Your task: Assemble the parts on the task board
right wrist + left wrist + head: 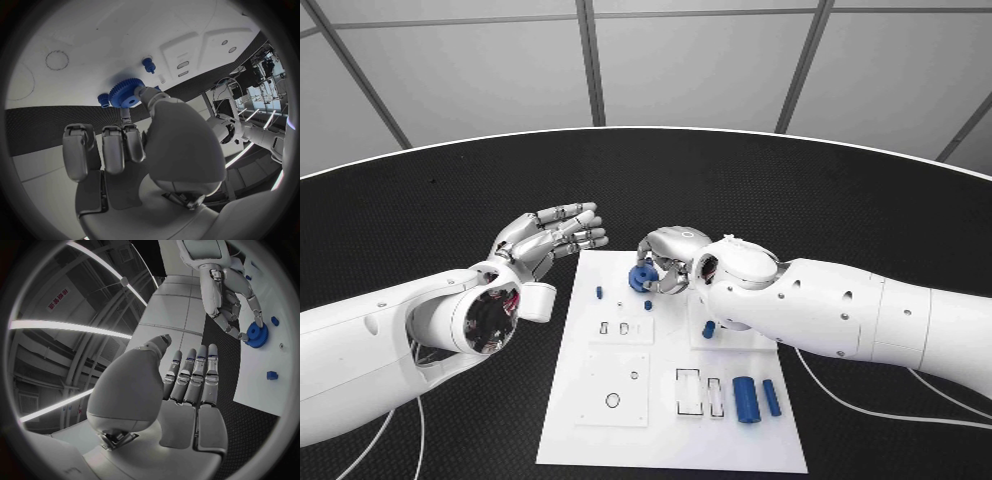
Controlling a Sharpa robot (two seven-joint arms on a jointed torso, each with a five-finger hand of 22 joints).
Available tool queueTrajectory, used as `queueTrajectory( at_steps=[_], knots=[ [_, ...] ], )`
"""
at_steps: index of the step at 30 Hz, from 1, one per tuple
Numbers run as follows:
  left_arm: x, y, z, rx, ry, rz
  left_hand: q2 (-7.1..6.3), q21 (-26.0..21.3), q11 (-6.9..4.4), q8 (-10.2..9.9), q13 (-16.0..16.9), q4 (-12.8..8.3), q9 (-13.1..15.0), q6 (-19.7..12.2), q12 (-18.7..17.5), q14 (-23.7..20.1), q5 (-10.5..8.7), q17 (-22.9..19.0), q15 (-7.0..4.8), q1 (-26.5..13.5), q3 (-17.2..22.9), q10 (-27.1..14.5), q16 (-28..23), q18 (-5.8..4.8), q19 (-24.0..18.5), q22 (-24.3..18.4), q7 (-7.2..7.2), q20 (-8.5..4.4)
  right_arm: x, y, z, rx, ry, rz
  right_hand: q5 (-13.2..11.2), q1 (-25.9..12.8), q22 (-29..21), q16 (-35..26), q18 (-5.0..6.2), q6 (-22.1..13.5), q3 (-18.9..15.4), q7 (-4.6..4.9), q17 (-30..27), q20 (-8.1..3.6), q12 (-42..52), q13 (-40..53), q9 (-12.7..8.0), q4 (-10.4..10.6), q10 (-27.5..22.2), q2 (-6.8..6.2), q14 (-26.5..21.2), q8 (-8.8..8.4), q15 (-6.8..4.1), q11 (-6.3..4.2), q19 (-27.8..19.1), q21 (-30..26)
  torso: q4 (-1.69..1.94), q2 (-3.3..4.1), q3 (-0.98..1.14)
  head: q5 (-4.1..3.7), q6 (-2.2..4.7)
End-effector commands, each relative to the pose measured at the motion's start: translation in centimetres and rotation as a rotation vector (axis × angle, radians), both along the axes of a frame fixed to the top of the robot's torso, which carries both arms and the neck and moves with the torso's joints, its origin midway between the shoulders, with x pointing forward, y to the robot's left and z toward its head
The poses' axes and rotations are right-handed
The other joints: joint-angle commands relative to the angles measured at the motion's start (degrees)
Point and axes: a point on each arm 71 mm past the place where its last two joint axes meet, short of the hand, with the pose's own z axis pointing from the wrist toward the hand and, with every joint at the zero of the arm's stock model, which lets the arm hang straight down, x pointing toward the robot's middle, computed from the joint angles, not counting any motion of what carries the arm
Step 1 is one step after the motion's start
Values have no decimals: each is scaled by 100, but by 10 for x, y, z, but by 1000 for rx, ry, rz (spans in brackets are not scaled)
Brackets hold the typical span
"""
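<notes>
The white task board (661, 430) lies in the middle of the black table. My right hand (678, 258) is over the board's far edge and pinches a blue gear (643, 277) between thumb and fingertips; the gear (127, 93) sits just above the board, with the thumb (147, 96) against its rim. From the left wrist, the right hand (228, 295) and the gear (257, 333) also appear. My left hand (554, 234) hovers off the board's far left corner, fingers (195, 372) straight and holding nothing. Small blue pegs (600, 293) (649, 305) stand near the gear.
Two blue cylinders (746, 399) (772, 397) lie side by side on the board's near right. Another blue peg (708, 329) stands mid-board. Rectangular slots (688, 392) and round holes (613, 400) mark the board. A white cable (877, 410) runs across the table by my right arm.
</notes>
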Motion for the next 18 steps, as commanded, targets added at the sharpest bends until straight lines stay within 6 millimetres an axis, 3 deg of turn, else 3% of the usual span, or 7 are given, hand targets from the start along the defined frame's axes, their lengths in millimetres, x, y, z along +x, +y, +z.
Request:
queueTrajectory(
  at_steps=[1, 7, 8, 18],
  knots=[
    [0, 0, 0, 0, 0, 0, -54, -27, -15, -22, -3, -5, -5, -17, -26, -31, -24, -10, -10, 14, 37, -44, -30, 73, 32, -6, 455, 8, 1, -1, 0, 2, -3, -7, -57, -68, 1463, 20, -72, 185, 26, -55, 1225, -33, -39, 1116, -24, -20, 230, 27, 556, -59, -14, -11, 568, 15, -2, -2, -6, -2, -3],
    [0, 0, 0, 0, 1, 0, -54, -27, -15, -22, -3, -5, -5, -17, -26, -31, -24, -10, -10, 14, 37, -44, -30, 73, 32, -6, 455, 8, 2, -2, 0, 3, -4, -16, -274, -243, 1449, 20, -68, -105, 60, 82, 1223, 52, -149, 1018, -137, -46, 126, -38, 555, -347, 91, 107, 560, 1, 3, -1, -6, -2, -4],
    [0, 0, 0, 0, 1, 0, -54, -27, -15, -22, -3, -5, -5, -17, -26, -31, -24, -10, -10, 14, 37, -44, -30, 73, 32, -6, 455, 8, 2, -2, 0, 2, -4, -18, -425, -286, 1450, 22, -68, -400, 44, 141, 1229, 83, -226, 947, -216, -55, 53, -74, 556, -550, 134, 157, 561, 2, 3, -1, -6, -2, -4],
    [0, 1, 0, 1, 2, 1, -59, -30, -14, -31, -4, -10, -11, -35, -27, -31, -26, -10, -9, 8, 48, -47, -36, 73, 33, -9, 458, 8, 3, -2, -2, -18, 15, -17, -548, -374, 1450, 35, -68, -647, -70, 185, 1262, 163, -323, 854, -307, -81, -56, -107, 561, -808, 198, 215, 560, 1, -4, -2, -4, -5, -7]
  ],
)
